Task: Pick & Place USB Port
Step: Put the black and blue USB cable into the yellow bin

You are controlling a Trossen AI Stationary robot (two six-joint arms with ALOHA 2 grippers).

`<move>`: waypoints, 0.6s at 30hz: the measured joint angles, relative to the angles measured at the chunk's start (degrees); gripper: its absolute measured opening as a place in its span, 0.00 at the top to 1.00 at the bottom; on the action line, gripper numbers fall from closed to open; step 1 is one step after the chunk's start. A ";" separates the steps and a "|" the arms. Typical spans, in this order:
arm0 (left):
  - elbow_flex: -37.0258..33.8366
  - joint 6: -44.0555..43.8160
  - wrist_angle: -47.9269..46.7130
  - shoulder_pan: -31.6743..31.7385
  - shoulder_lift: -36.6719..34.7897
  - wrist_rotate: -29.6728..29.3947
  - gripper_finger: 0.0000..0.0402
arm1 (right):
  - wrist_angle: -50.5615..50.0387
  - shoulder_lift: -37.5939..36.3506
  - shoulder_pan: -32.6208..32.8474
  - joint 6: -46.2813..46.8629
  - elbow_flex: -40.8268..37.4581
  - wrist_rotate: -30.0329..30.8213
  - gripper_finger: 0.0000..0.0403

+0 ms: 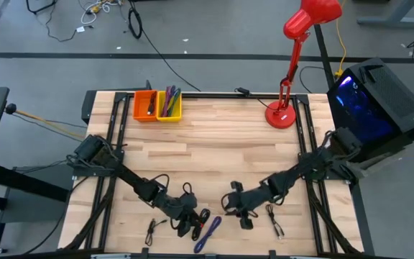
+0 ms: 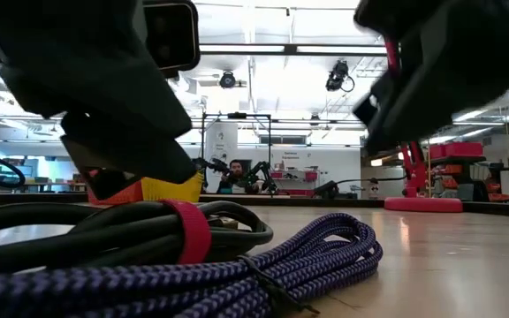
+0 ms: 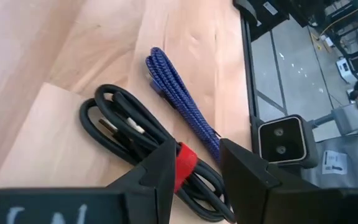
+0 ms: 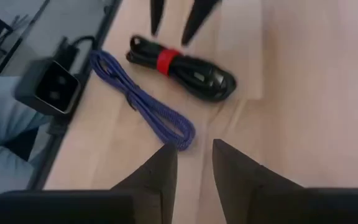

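**Left gripper over black USB cable bundle, right gripper hovering beside it**

Left gripper [image 3: 194, 171] is down at the near edge of the wooden table [image 1: 214, 144], fingers apart, straddling the black USB cable bundle [image 3: 143, 144]. The red strap [image 3: 184, 165] around that bundle sits right in the gap between the two fingertips. Can't tell from any view whether the fingers touch the cable yet; they aren't closed on it.

The bundle is coiled and lies flat on the table. Just beside it, on the side toward the table edge, is the purple braided cable [image 3: 180, 101], also coiled into a long loop and lying flat. The low view has both up close: purple braid [image 2: 263, 265] in front, black coil with red strap [image 2: 188, 231] behind it, touching or nearly touching, with the left gripper's body hanging directly over them.

Right gripper [image 4: 194, 163] is near the left one, a bit further in along the same near edge, fingers parted and holding nothing. Ahead of it lie the purple cable [image 4: 143, 102] and the black bundle [image 4: 185, 68], with the left gripper's fingertips [image 4: 194, 15] showing above the bundle's strap.

Another small black cable [image 1: 274, 219] lies on the table beside the right gripper, on its outer side. A further dark cable [image 1: 152, 230] sits outboard of the left gripper.

Far side of the table: orange and yellow bins [image 1: 158, 105] holding pens, and a red desk lamp [image 1: 293, 65]. Low-view camera [image 3: 284, 142] is mounted at the table edge, just beyond the purple cable.
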 joint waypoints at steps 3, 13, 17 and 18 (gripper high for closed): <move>0.00 -0.02 0.65 -0.29 -0.02 0.00 0.68 | 4.11 4.06 0.48 1.99 -0.02 -0.74 0.75; 0.00 -0.04 0.96 -0.92 -0.04 -0.87 0.68 | 8.99 9.54 0.41 2.39 1.09 -2.65 0.75; 0.00 -0.01 0.98 -0.92 -0.07 -0.90 0.68 | 8.82 9.63 0.40 2.28 1.07 -0.74 0.75; 0.00 0.00 0.98 -0.92 -0.07 -0.90 0.68 | 8.67 9.63 0.40 2.06 1.07 -0.55 0.75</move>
